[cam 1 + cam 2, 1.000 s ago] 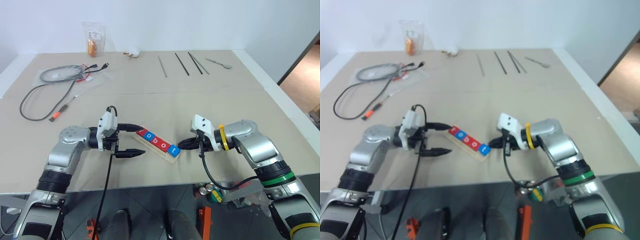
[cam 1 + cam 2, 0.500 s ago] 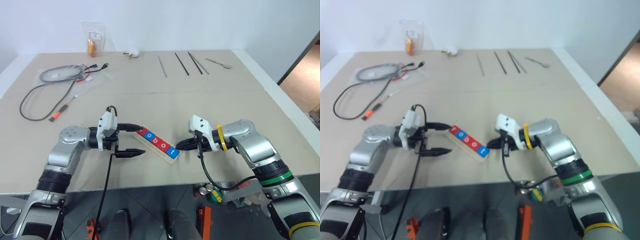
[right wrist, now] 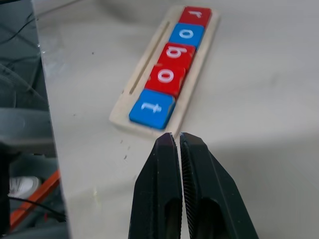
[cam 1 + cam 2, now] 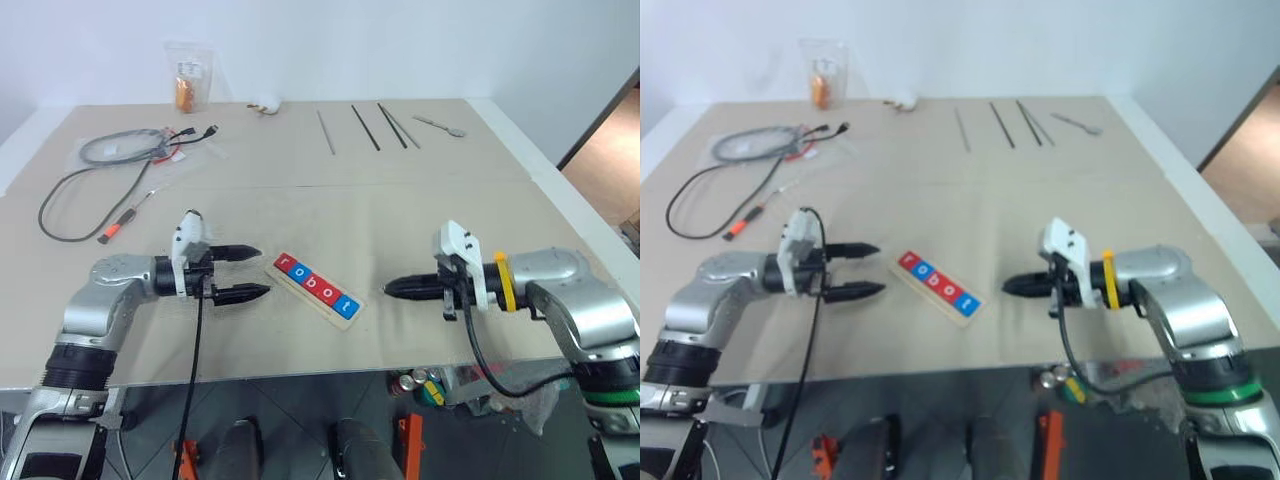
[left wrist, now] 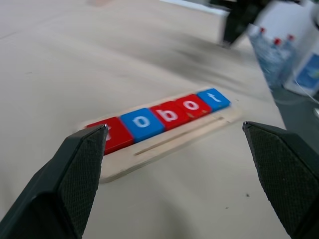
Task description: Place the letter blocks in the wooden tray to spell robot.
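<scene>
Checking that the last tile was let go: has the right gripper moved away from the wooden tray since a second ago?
Yes. The right gripper, shut and empty, was at the t end of the wooden tray; now it sits clear of it, farther right.

A beige bench (image 4: 420, 210) carries some loose things. At its far left lies a coiled grey cable (image 4: 120, 148), with a long dark cable (image 4: 60, 205) beside it. A clear bag (image 4: 187, 76) stands at the far edge. Thin rods (image 4: 365, 128) lie further right, near what is perhaps a spoon (image 4: 438, 124).
</scene>
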You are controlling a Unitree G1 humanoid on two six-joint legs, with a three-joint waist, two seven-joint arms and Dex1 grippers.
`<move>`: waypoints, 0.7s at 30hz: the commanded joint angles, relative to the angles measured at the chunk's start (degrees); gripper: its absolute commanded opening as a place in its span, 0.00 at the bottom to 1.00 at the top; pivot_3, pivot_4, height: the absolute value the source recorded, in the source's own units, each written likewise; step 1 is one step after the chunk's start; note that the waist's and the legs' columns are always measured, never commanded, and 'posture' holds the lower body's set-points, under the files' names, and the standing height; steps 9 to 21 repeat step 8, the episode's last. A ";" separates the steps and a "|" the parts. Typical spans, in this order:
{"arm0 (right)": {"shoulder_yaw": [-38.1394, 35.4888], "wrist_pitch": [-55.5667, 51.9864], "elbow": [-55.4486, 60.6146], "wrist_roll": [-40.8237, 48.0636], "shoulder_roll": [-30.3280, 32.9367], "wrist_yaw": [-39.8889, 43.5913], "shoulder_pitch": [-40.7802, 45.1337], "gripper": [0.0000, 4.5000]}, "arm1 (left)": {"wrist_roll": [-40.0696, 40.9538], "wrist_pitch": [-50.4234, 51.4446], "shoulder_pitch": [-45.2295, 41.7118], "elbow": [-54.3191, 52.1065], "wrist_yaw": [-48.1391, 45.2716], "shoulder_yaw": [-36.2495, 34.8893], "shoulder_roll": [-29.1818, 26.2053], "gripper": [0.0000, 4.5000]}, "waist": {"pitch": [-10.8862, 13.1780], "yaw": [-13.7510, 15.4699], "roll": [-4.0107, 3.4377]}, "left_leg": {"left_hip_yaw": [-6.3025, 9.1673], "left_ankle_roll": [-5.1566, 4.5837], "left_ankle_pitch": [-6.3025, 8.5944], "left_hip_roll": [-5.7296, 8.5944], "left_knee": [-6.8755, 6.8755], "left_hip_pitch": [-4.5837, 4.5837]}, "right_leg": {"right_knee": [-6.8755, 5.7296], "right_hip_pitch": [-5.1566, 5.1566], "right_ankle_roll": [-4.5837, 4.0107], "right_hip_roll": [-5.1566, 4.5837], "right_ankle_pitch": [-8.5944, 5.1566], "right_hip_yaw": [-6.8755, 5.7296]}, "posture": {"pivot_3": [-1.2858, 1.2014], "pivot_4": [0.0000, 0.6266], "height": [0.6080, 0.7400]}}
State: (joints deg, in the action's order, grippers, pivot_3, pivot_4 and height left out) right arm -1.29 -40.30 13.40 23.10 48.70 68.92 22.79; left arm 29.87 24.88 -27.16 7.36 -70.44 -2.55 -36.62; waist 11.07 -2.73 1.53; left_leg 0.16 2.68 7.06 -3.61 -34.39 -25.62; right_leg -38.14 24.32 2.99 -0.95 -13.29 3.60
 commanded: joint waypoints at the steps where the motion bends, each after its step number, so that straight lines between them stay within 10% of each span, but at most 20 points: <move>1: -4.71 -1.37 3.39 2.51 1.22 -2.74 -0.91 0.03 | 2.95 3.70 0.03 -3.04 1.97 -3.81 -1.52 1.00 | 0.00 -0.01 0.00 | 0.00 0.00 0.00 0.00 -0.01 0.02 | 0.00 0.00 -0.02 0.00 0.03 0.00 | 0.52 0.24 1.00; 21: -5.71 -1.17 2.86 3.52 1.08 -6.31 -2.36 0.03 | 3.17 4.72 2.43 -5.16 2.66 -4.96 -3.31 1.00 | -0.01 0.02 0.01 | -0.07 -0.01 -0.01 0.03 -0.08 0.09 | 0.01 -0.05 -0.14 -0.10 0.14 0.00 | 0.52 0.24 1.00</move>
